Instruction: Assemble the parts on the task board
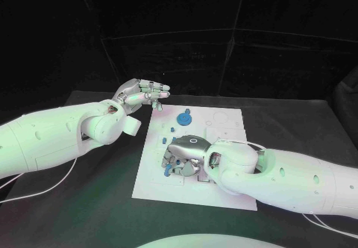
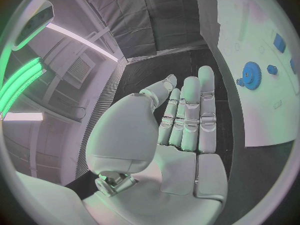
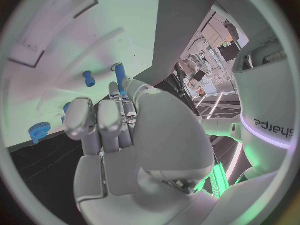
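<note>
My right hand (image 1: 184,157) is down on the near-middle of the task board (image 1: 224,194), knuckles up, fingers curled under toward the plate. In my right wrist view the fingers (image 3: 100,122) lie close together, and a slim blue pin (image 3: 120,80) runs along beside the fingertips; I cannot tell whether they grip it or only touch it. A short blue peg (image 3: 89,78) stands on the white plate just beside that pin, and a small toothed blue wheel (image 3: 38,131) sits near the board's edge, apart from my fingers.

My left hand (image 1: 142,94) hangs above the table off the board's far left corner, holding nothing. Its fingers (image 2: 190,110) are partly bent and lie side by side, the thumb apart from them.

A large blue gear (image 1: 182,120) lies on the far half of the board, with a small blue piece (image 1: 188,110) just beyond it. In the left wrist view the same gear (image 2: 251,75) shows with a small blue knob (image 2: 272,69) near it.

The board lies flat on a black table (image 1: 298,113), with dark cloth panels (image 1: 246,46) behind. Thin white cables (image 1: 52,186) trail across the tabletop under my arms.
</note>
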`<action>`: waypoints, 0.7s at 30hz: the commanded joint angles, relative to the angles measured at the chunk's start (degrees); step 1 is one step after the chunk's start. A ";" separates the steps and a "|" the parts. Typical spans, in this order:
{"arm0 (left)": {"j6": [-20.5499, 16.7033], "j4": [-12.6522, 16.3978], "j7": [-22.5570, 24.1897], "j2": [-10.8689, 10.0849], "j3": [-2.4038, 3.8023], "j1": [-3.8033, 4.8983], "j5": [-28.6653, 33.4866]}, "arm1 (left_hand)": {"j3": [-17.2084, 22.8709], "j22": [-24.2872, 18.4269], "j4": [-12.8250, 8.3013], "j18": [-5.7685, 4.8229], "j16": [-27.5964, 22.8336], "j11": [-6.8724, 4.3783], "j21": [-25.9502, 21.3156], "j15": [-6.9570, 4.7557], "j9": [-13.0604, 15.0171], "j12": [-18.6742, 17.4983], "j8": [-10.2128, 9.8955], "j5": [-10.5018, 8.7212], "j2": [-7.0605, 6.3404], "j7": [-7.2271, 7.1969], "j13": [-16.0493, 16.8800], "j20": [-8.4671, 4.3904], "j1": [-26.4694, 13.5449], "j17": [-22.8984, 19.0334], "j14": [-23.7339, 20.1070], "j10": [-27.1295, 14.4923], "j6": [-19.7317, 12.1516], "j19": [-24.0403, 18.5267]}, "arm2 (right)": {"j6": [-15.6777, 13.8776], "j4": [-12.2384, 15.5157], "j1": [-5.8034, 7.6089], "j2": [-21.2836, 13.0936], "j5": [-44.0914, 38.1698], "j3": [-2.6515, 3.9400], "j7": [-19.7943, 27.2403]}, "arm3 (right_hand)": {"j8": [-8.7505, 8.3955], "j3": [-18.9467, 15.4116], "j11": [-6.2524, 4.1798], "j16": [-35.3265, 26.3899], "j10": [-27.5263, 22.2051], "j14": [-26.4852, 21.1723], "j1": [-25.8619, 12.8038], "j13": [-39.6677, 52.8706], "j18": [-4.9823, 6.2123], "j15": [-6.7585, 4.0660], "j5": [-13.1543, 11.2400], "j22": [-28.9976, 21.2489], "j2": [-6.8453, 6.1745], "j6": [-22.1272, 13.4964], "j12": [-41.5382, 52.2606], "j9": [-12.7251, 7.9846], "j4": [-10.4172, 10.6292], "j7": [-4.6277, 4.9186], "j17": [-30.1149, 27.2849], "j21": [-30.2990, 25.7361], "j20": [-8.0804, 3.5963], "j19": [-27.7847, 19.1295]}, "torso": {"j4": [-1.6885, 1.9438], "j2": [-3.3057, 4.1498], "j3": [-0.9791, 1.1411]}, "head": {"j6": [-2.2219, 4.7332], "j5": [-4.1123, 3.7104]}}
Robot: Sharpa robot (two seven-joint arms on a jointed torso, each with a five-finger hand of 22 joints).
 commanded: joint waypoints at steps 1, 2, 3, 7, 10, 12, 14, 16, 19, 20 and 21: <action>0.65 0.01 0.27 0.05 0.04 0.07 0.20 | -0.32 -0.06 -0.11 0.83 0.33 -0.02 -0.09 -0.02 -0.02 0.12 0.10 0.13 0.66 -0.06 -0.08 -0.03 -0.05 -0.05 -0.33 0.35 0.35 -0.29 | 2.25 -0.09 0.00 0.18 -2.33 -0.03 -1.81 | 0.01 0.33 0.41 0.25 0.05 0.43 -0.65 0.03 -0.58 0.46 0.28 0.06 -0.04 -0.13 -0.14 0.04 -0.21 0.21 0.13 0.35 0.26 0.07 | -0.02 -0.02 -0.02 | -0.13 -0.07; 0.65 0.01 0.26 0.05 0.04 0.07 0.20 | -0.32 -0.06 -0.11 0.83 0.33 -0.02 -0.09 -0.02 -0.02 0.12 0.10 0.13 0.66 -0.06 -0.08 -0.03 -0.05 -0.05 -0.33 0.35 0.35 -0.29 | 2.40 -0.09 0.00 0.19 -2.41 -0.03 -1.84 | 0.01 0.33 0.41 0.25 0.05 0.43 -0.65 0.03 -0.58 0.46 0.28 0.06 -0.04 -0.13 -0.14 0.04 -0.21 0.21 0.13 0.35 0.26 0.07 | -0.01 -0.02 -0.03 | -0.11 -0.13; 0.66 0.02 0.25 0.03 0.04 0.07 0.20 | -0.32 -0.06 -0.11 0.83 0.33 -0.02 -0.09 -0.02 -0.02 0.12 0.10 0.13 0.66 -0.06 -0.08 -0.03 -0.05 -0.05 -0.33 0.35 0.35 -0.29 | 2.63 -0.10 -0.02 0.21 -2.57 -0.03 -1.89 | 0.03 0.33 0.39 0.26 0.08 0.43 -0.70 0.04 -0.59 0.46 0.28 0.10 -0.04 -0.11 -0.13 0.04 -0.24 0.20 0.14 0.37 0.26 0.09 | 0.02 -0.02 -0.03 | -0.08 -0.17; 0.63 -0.01 0.23 -0.01 0.04 0.07 0.20 | -0.32 -0.06 -0.11 0.83 0.33 -0.02 -0.09 -0.02 -0.02 0.12 0.10 0.13 0.66 -0.06 -0.08 -0.03 -0.05 -0.05 -0.33 0.35 0.35 -0.29 | 3.35 -0.07 -0.04 0.32 -3.15 -0.03 -1.95 | 0.04 0.27 0.39 0.27 0.09 0.41 -0.98 0.04 -0.58 0.45 0.31 0.09 -0.17 -0.08 -0.14 0.06 -0.37 0.18 0.11 0.37 0.28 0.07 | -0.02 -0.04 0.00 | -0.01 -0.18; 0.65 -0.02 0.22 -0.01 0.04 0.07 0.20 | -0.32 -0.06 -0.11 0.83 0.33 -0.02 -0.09 -0.02 -0.02 0.12 0.10 0.13 0.66 -0.06 -0.08 -0.03 -0.05 -0.05 -0.33 0.35 0.35 -0.29 | 3.56 -0.01 -0.05 0.48 -4.76 -0.03 -1.94 | 0.03 0.25 0.39 0.28 0.08 0.40 -1.09 0.04 -0.58 0.45 0.33 0.09 -0.23 -0.10 -0.15 0.05 -0.42 0.16 0.10 0.37 0.28 0.06 | -0.03 -0.04 -0.02 | -0.02 -0.18; 0.66 -0.02 0.22 0.01 0.04 0.07 0.20 | -0.32 -0.06 -0.11 0.83 0.33 -0.02 -0.09 -0.02 -0.02 0.12 0.10 0.13 0.66 -0.06 -0.08 -0.03 -0.05 -0.05 -0.33 0.35 0.35 -0.29 | 3.49 0.03 -0.06 0.61 -5.76 -0.03 -1.91 | 0.03 0.23 0.38 0.28 0.08 0.40 -1.15 0.04 -0.58 0.45 0.35 0.09 -0.26 -0.10 -0.15 0.05 -0.45 0.16 0.09 0.37 0.28 0.06 | -0.01 -0.01 -0.02 | 0.04 -0.24; 0.67 -0.03 0.21 0.02 0.04 0.07 0.20 | -0.32 -0.06 -0.11 0.83 0.33 -0.02 -0.09 -0.02 -0.02 0.12 0.10 0.13 0.66 -0.06 -0.08 -0.03 -0.05 -0.05 -0.33 0.35 0.35 -0.29 | 3.39 0.08 -0.07 0.72 -6.53 -0.04 -1.88 | 0.03 0.23 0.38 0.28 0.08 0.40 -1.15 0.04 -0.58 0.45 0.35 0.09 -0.26 -0.10 -0.15 0.05 -0.45 0.16 0.09 0.37 0.28 0.06 | -0.01 -0.02 -0.01 | 0.08 -0.27; 0.68 -0.05 0.20 0.04 0.04 0.07 0.20 | -0.32 -0.06 -0.11 0.83 0.33 -0.02 -0.09 -0.02 -0.02 0.12 0.10 0.13 0.66 -0.06 -0.08 -0.03 -0.05 -0.05 -0.33 0.35 0.35 -0.29 | 3.33 0.12 -0.08 0.79 -6.88 -0.04 -1.85 | 0.03 0.23 0.38 0.28 0.08 0.40 -1.15 0.04 -0.58 0.45 0.35 0.09 -0.26 -0.10 -0.15 0.05 -0.45 0.16 0.09 0.37 0.28 0.06 | -0.01 -0.02 0.00 | 0.11 -0.27; 0.69 -0.09 0.18 0.06 0.03 0.07 0.20 | -0.32 -0.06 -0.11 0.83 0.33 -0.02 -0.09 -0.02 -0.02 0.12 0.10 0.13 0.66 -0.06 -0.08 -0.03 -0.05 -0.05 -0.33 0.35 0.35 -0.29 | 3.17 0.24 -0.11 0.89 -7.40 -0.04 -1.67 | 0.03 0.22 0.37 0.29 0.08 0.39 -1.23 0.04 -0.58 0.45 0.38 0.10 -0.31 -0.10 -0.15 0.06 -0.49 0.14 0.10 0.37 0.29 0.05 | 0.05 -0.01 0.02 | 0.16 -0.37; 0.70 -0.10 0.18 0.07 0.03 0.07 0.20 | -0.32 -0.06 -0.11 0.83 0.33 -0.02 -0.09 -0.02 -0.02 0.12 0.10 0.13 0.66 -0.06 -0.08 -0.03 -0.05 -0.05 -0.33 0.35 0.35 -0.29 | 3.14 0.27 -0.12 0.92 -7.48 -0.04 -1.55 | 0.03 0.19 0.37 0.27 0.08 0.38 -1.35 0.04 -0.58 0.45 0.40 0.10 -0.37 -0.11 -0.15 0.06 -0.52 0.13 0.06 0.38 0.29 0.05 | 0.05 -0.01 0.02 | 0.16 -0.37; 0.70 -0.11 0.17 0.07 0.03 0.07 0.20 | -0.32 -0.06 -0.11 0.83 0.33 -0.02 -0.09 -0.02 -0.02 0.12 0.10 0.13 0.66 -0.06 -0.08 -0.03 -0.05 -0.05 -0.33 0.35 0.35 -0.29 | 3.11 0.29 -0.13 1.00 -7.49 -0.04 -1.31 | -0.01 0.10 0.37 0.23 0.00 0.35 -1.65 0.02 -0.56 0.46 0.44 0.02 -0.54 -0.18 -0.19 0.04 -0.58 0.12 -0.02 0.33 0.30 -0.02 | 0.01 0.01 0.00 | 0.20 -0.35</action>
